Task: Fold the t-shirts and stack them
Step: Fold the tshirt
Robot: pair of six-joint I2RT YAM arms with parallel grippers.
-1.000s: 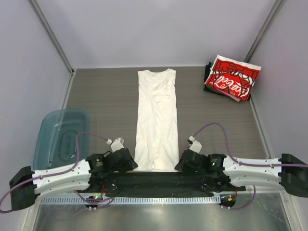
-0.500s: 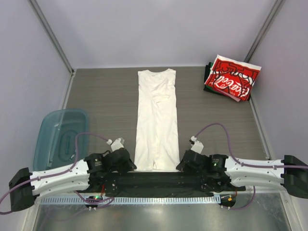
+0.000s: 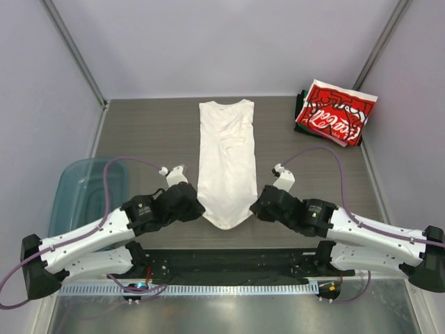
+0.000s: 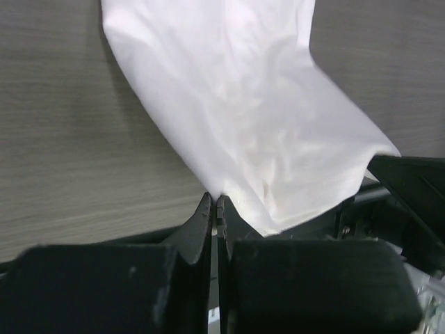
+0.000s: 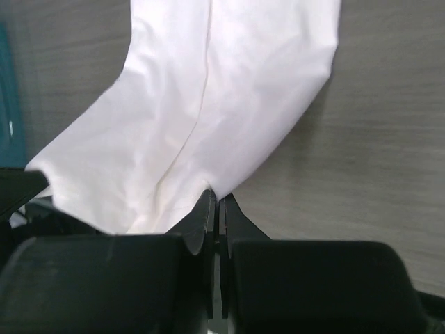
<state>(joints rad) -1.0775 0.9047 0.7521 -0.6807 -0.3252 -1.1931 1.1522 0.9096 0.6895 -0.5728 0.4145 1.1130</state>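
White tee (image 3: 226, 153) lies in middle of table (image 3: 146, 139), sides already folded in to a long strip. Left gripper (image 3: 197, 209) & right gripper (image 3: 256, 207) each pinched tight on a hem corner, hem raised. Left to do: fold it end to end, then set it on red shirt (image 3: 334, 115) at far right corner

White tee (image 3: 226, 153) folded lengthwise, near hem lifted; red-topped stack (image 3: 335, 113) far right.

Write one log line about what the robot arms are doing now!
step: fold white t-shirt | left gripper: shut on hem corner | right gripper: shut on other hem corner | red folded shirt: far right, untouched
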